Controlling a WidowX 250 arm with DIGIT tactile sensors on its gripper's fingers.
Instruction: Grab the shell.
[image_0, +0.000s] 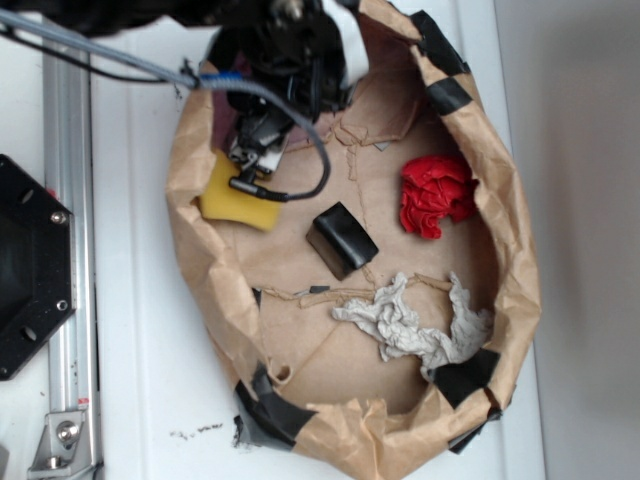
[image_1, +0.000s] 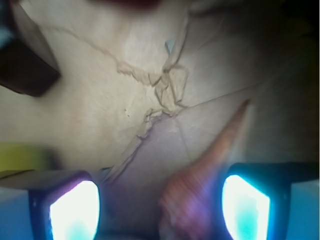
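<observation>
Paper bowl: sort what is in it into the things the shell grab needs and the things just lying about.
Needed:
- shell, lying between the fingers
- hand, jaws apart around the shell

Lying about:
- yellow sponge
- black box
- red cloth
- grey-white cloth
- paper bowl that holds them all

Shell (image_1: 200, 192) between tool (image_1: 160, 210) fingers; sponge (image_0: 238, 203) beside tool, inside paper basin (image_0: 200, 250).

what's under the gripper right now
In the wrist view the shell lies between the gripper fingers on brown paper. In the exterior view the arm covers it, so only the yellow sponge shows beside.
</observation>
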